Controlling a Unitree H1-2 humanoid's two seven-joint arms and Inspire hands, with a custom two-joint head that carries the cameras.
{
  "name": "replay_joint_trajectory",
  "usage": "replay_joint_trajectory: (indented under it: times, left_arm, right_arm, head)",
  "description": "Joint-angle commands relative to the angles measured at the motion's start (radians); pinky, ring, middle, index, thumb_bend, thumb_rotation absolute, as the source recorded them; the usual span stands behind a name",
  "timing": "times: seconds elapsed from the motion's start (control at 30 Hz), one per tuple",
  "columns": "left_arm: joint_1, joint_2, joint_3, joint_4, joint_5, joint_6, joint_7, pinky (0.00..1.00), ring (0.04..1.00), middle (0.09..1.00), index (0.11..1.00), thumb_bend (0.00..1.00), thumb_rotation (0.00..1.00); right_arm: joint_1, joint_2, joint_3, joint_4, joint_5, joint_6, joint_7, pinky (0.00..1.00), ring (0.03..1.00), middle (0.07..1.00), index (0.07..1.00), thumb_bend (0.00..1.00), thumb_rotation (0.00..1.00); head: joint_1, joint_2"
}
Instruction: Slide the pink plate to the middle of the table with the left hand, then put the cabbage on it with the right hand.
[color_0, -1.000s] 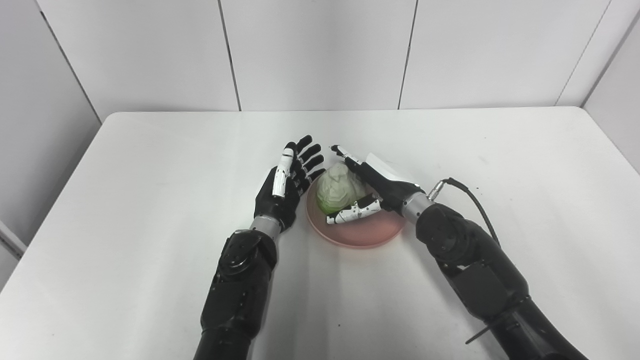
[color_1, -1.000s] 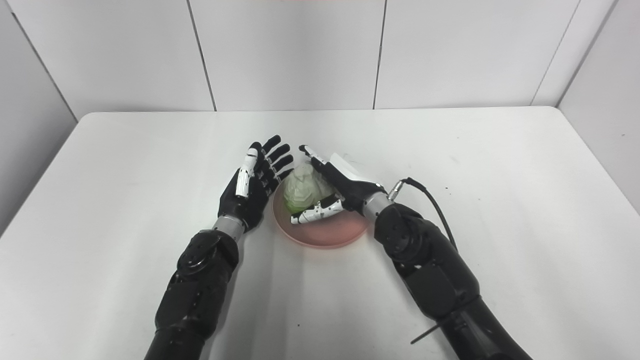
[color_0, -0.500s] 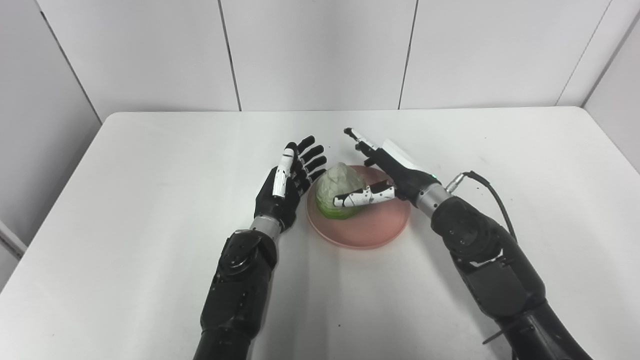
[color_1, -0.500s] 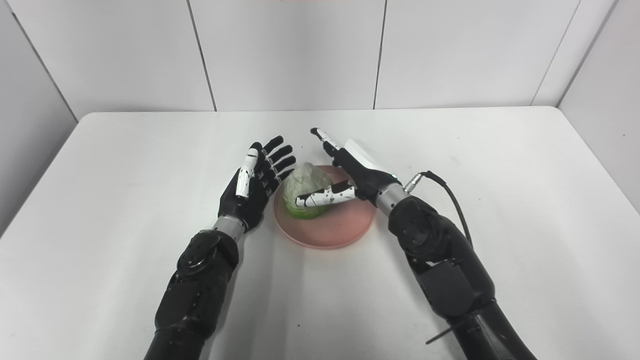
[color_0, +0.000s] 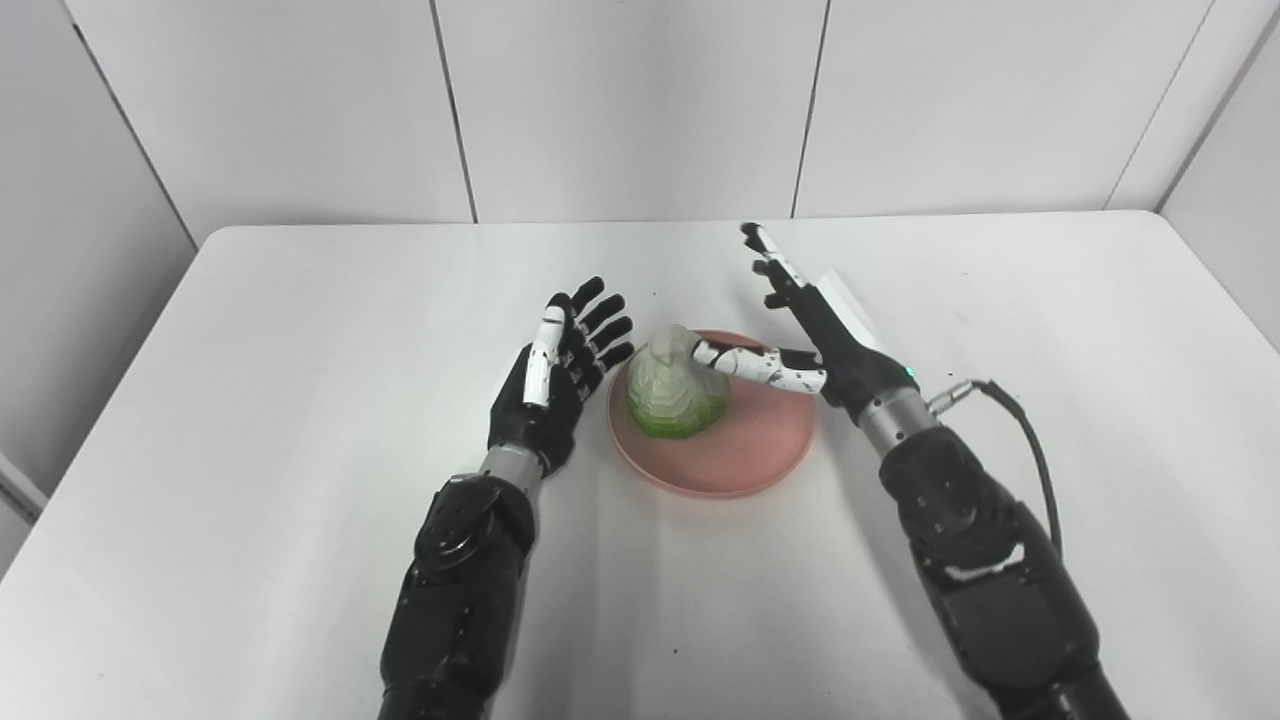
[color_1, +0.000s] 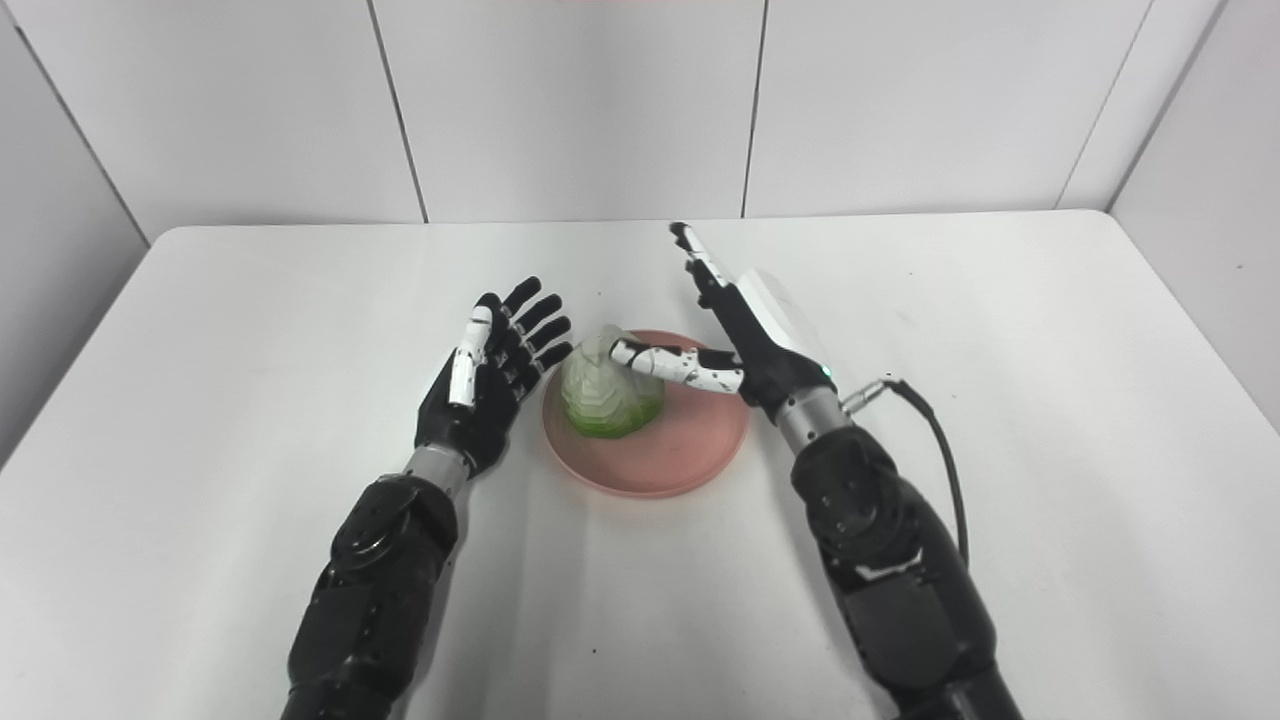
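Item: pale green, layered cabbage wedge (color_0: 678, 396), resting on the round pink plate (color_0: 757, 455) mid-counter (color_0: 300, 330). We judge it light, firm, slightly slick; best cupped around its broad base. Right robot hand (color_0: 815, 335) splayed, empty; left robot hand (color_0: 556, 378) open, empty, beside plate.

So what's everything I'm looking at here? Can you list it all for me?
table: one, white, fills most of the view, with pale wall panels behind it
pink plate: one, pink, round, near the middle of the table, between the two hands
cabbage: one, pale green and white, sitting on the left part of the plate
cable: one, black, looping from the right wrist
left hand: one, black with white, open, fingers spread, just left of the plate
right hand: one, black with white, open, raised over the plate's right side, thumb reaching toward the cabbage
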Motion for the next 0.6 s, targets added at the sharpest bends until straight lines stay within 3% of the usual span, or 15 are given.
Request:
replay_joint_trajectory:
  times: [0.0, 0.13, 0.23, 0.3, 0.37, 0.57]
  left_arm:
    - [0.042, 0.019, -0.004, 0.0, 0.037, 0.003, 0.026, 0.9, 0.913, 0.919, 0.923, 0.41, 1.0]
    - [0.078, 0.031, -0.022, -0.046, 0.085, -0.052, 0.03, 0.96, 0.972, 0.983, 0.986, 0.4, 1.0]
    - [0.1, 0.036, -0.029, -0.079, 0.109, -0.067, 0.034, 1.0, 0.997, 0.999, 0.999, 0.4, 1.0]
    - [0.123, 0.04, -0.039, -0.128, 0.137, -0.05, 0.045, 1.0, 0.999, 1.0, 1.0, 0.4, 1.0]
    - [0.141, 0.044, -0.048, -0.167, 0.156, -0.031, 0.052, 1.0, 1.0, 1.0, 1.0, 0.4, 1.0]
    - [0.151, 0.058, -0.049, -0.174, 0.172, -0.048, 0.058, 1.0, 1.0, 1.0, 1.0, 0.4, 1.0]
  right_arm:
    - [-0.008, 0.021, -0.04, -0.048, 0.037, -0.017, -0.047, 0.91, 0.98, 0.998, 1.0, 0.86, 1.0]
    - [0.059, 0.086, -0.125, -0.039, 0.178, -0.057, -0.088, 1.0, 1.0, 1.0, 1.0, 0.69, 1.0]
    - [0.084, 0.112, -0.148, -0.047, 0.207, -0.007, -0.096, 1.0, 1.0, 1.0, 1.0, 0.64, 1.0]
    - [0.095, 0.153, -0.195, -0.064, 0.319, 0.088, -0.074, 1.0, 1.0, 1.0, 1.0, 0.61, 1.0]
    - [0.102, 0.176, -0.218, -0.075, 0.39, 0.138, -0.062, 1.0, 1.0, 1.0, 1.0, 0.53, 1.0]
    - [0.116, 0.193, -0.218, -0.046, 0.42, 0.077, -0.085, 1.0, 1.0, 1.0, 1.0, 0.39, 1.0]
  head:
    - [-0.004, 0.0]
    - [-0.013, 0.0]
    - [-0.019, -0.001]
    - [-0.022, -0.001]
    - [-0.021, -0.001]
    - [-0.028, -0.007]
